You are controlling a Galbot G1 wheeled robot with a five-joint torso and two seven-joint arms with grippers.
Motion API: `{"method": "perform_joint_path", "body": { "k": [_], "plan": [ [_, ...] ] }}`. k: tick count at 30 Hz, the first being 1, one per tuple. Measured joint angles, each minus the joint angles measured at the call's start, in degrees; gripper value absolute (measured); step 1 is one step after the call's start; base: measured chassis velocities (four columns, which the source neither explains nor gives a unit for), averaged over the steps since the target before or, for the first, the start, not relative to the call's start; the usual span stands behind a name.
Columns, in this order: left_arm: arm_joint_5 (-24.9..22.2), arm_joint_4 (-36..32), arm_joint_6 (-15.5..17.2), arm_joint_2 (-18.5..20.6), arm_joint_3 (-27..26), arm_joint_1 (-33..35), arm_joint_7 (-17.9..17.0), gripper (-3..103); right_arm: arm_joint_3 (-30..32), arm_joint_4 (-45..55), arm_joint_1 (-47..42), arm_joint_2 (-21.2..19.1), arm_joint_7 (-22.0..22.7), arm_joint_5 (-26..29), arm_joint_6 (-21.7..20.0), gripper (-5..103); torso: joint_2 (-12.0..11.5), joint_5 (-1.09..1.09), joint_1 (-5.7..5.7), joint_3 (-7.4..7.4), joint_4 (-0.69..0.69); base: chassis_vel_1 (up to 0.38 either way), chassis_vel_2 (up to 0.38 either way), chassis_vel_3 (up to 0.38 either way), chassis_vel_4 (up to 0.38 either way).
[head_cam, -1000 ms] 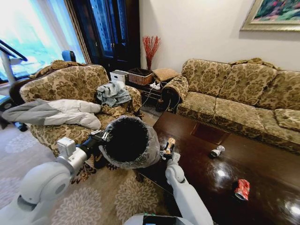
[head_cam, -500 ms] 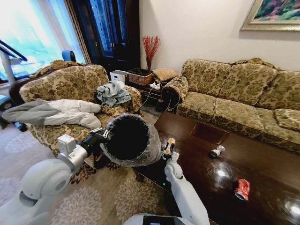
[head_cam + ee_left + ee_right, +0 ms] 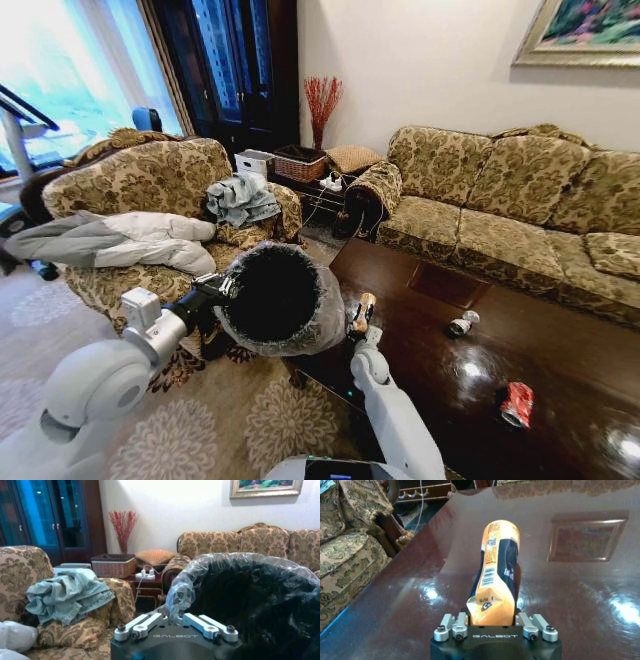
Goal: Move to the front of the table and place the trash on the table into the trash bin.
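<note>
My left gripper (image 3: 222, 290) is shut on the rim of the trash bin (image 3: 280, 300), a black bin lined with crinkled clear plastic. It holds the bin tilted at the near left corner of the dark glossy table (image 3: 420, 350). The left wrist view shows the bin's bagged rim (image 3: 200, 573) just past that gripper (image 3: 175, 612). My right gripper (image 3: 358, 325) is shut on a tan bottle-like piece of trash (image 3: 364, 308), right beside the bin. In the right wrist view this piece (image 3: 497, 573) lies on the tabletop between the gripper's fingers. A small silver can (image 3: 462, 323) and a red crushed can (image 3: 517, 403) lie on the table.
A patterned armchair (image 3: 140, 190) with a grey coat and a blue cloth stands left of the table. A long sofa (image 3: 510, 200) runs behind it. A cluttered side table with a wicker basket (image 3: 300, 162) fills the corner. Patterned carpet (image 3: 220, 420) lies beneath the bin.
The bin has shifted slightly toward the table, and the right gripper has moved a little down around the tan piece.
</note>
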Motion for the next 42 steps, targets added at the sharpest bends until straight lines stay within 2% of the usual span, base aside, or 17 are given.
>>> {"method": "perform_joint_path", "body": {
  "k": [7, 10, 11, 13, 15, 17, 18, 22, 24, 27, 28, 29, 31, 35, 38, 40, 42],
  "plan": [
    [-1.2, 3.8, -2.2, 2.8, 1.4, -2.5, 1.4, 4, 0.7, 6.3, -1.5, -3.3, -2.8, -4.8, 3.1, 41, 0.0, 0.0, 0.0, 0.0, -0.01, 0.0, 0.0, 0.0, 0.0],
    [-1.4, 8.7, -4.1, 6.1, 2.8, -5.9, 3.2, 4, 1.9, 14.7, -3.2, -8.7, -5.9, -5.8, 4.1, 41, 0.0, 0.0, 0.01, 0.01, -0.01, 0.0, 0.0, 0.0, 0.0],
    [-1.4, 8.7, -4.1, 6.1, 2.8, -5.9, 3.2, 4, 1.9, 14.7, -3.2, -8.7, -5.9, -5.8, 4.1, 41, 0.0, 0.0, 0.01, 0.01, -0.01, 0.0, 0.0, 0.0, 0.0],
    [-1.7, 11.9, -5.6, 8.4, 3.1, -7.1, 5.1, 4, 2.7, 21.7, -4.3, -14.2, -9.7, -5.6, 5.0, 41, 0.0, -0.01, 0.01, 0.01, -0.05, 0.0, 0.0, 0.0, 0.0],
    [-1.7, 13.2, -6.4, 9.2, 2.9, -7.1, 5.7, 4, 2.8, 24.4, -4.3, -16.5, -11.9, -5.5, 5.5, 41, 0.0, -0.02, 0.01, 0.0, -0.04, 0.0, 0.0, 0.0, 0.0],
    [-2.0, 16.1, -7.2, 11.1, 2.6, -7.6, 6.2, 4, 3.0, 30.4, -3.2, -22.0, -17.1, -3.9, 6.1, 41, 0.0, 0.02, 0.0, 0.0, 0.01, 0.0, 0.0, 0.0, 0.0],
    [-2.0, 16.1, -7.2, 11.1, 2.6, -7.6, 6.2, 4, 3.0, 30.4, -3.2, -22.0, -17.1, -3.9, 6.1, 41, 0.0, 0.02, 0.0, 0.0, 0.01, 0.0, 0.0, 0.0, 0.0],
    [-2.5, 20.9, -9.6, 14.4, 4.5, -10.5, 7.3, 4, 3.0, 35.4, 1.6, -30.7, -23.0, 2.0, 6.7, 41, 0.0, -0.02, 0.0, 0.01, 0.04, 0.0, 0.0, 0.0, 0.0],
    [-2.8, 21.9, -9.8, 15.2, 5.6, -11.9, 7.5, 4, 2.9, 35.8, 2.6, -32.7, -24.0, 3.2, 7.3, 41, 0.0, -0.01, 0.0, 0.01, 0.04, 0.0, 0.0, 0.0, 0.0],
    [-3.2, 24.8, -9.8, 16.7, 10.9, -18.0, 7.5, 4, 3.5, 37.1, 4.0, -37.4, -25.8, 6.4, 9.0, 41, 0.0, 0.01, 0.0, 0.01, 0.01, 0.0, 0.0, 0.0, 0.0],
    [-3.4, 26.4, -9.7, 17.1, 15.2, -22.8, 7.2, 4, 4.6, 38.5, 4.1, -39.5, -26.5, 8.3, 9.4, 41, 0.0, 0.03, 0.01, 0.01, -0.02, 0.0, 0.0, 0.0, 0.0],
    [-3.4, 26.4, -9.7, 17.1, 15.2, -22.8, 7.2, 4, 4.6, 38.5, 4.1, -39.5, -26.5, 8.3, 9.4, 41, 0.0, 0.03, 0.01, 0.01, -0.02, 0.0, 0.0, 0.0, 0.0],
    [-4.6, 29.0, -8.8, 17.2, 22.6, -30.8, 6.4, 4, 6.9, 41.3, 3.8, -42.4, -27.0, 12.0, 10.2, 41, 0.0, -0.01, 0.01, 0.01, -0.05, 0.0, 0.0, 0.0, 0.0],
    [-5.0, 32.5, -8.1, 17.1, 29.4, -37.9, 6.0, 4, 9.0, 43.5, 3.8, -44.7, -27.5, 15.7, 11.4, 41, 0.0, 0.0, 0.01, 0.01, -0.02, 0.0, 0.0, 0.0, 0.0],
    [-5.2, 38.8, -6.9, 15.2, 39.9, -49.0, 4.9, 4, 10.0, 45.4, 4.7, -46.9, -28.5, 20.8, 12.5, 41, 0.0, 0.02, 0.0, 0.0, 0.04, 0.0, 0.0, 0.0, 0.0],
    [-5.3, 39.6, -6.8, 14.8, 41.3, -50.3, 4.8, 4, 10.0, 45.5, 4.8, -47.1, -28.6, 21.1, 12.5, 41, 0.0, 0.01, 0.0, 0.0, 0.03, 0.0, 0.0, 0.0, 0.0],
    [-6.1, 44.5, -5.7, 12.4, 49.3, -57.5, 4.2, 4, 9.2, 45.6, 6.5, -48.1, -29.4, 22.7, 12.9, 41, 0.0, -0.03, 0.02, 0.01, -0.03, 0.0, 0.0, 0.0, 0.0]
  ]
}}
